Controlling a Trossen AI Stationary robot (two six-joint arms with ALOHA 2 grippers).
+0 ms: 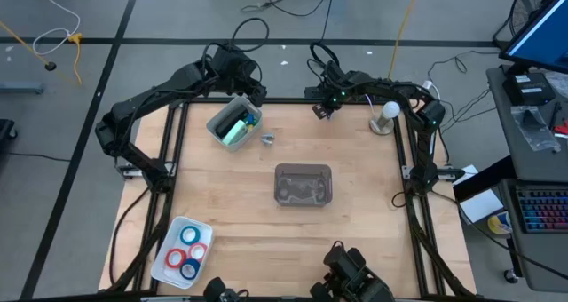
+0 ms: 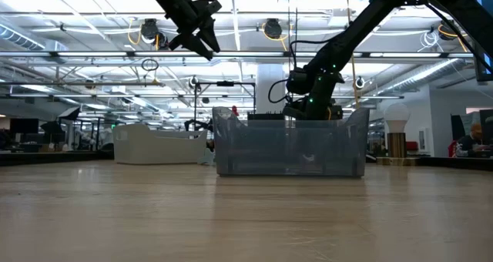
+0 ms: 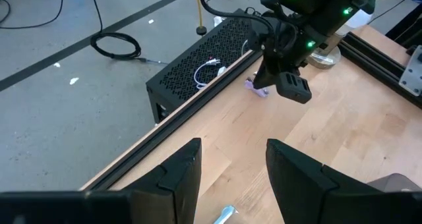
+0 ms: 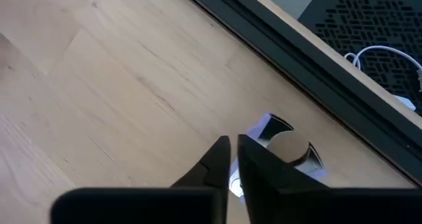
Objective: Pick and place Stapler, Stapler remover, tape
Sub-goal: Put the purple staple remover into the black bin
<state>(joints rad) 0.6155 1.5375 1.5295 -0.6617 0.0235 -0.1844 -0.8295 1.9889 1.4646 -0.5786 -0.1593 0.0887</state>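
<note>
The mint-green stapler lies in a grey bin at the far left of the table. One silvery stapler remover lies on the wood beside that bin. My right gripper is shut on nothing, just above another stapler remover near the far edge. My left gripper hangs open and high above the bin with nothing between its fingers. The tape rings, blue and red, lie in a white tray at the near left. My right gripper holds nothing. The fingers slant steeply down from above. The remover lies on the wood, below the fingertips.
A clear plastic container stands at the table's middle. A lamp bulb on a round base stands at the far right corner. Black frame rails run along the table's edges. Bare wood lies between the container and the tray.
</note>
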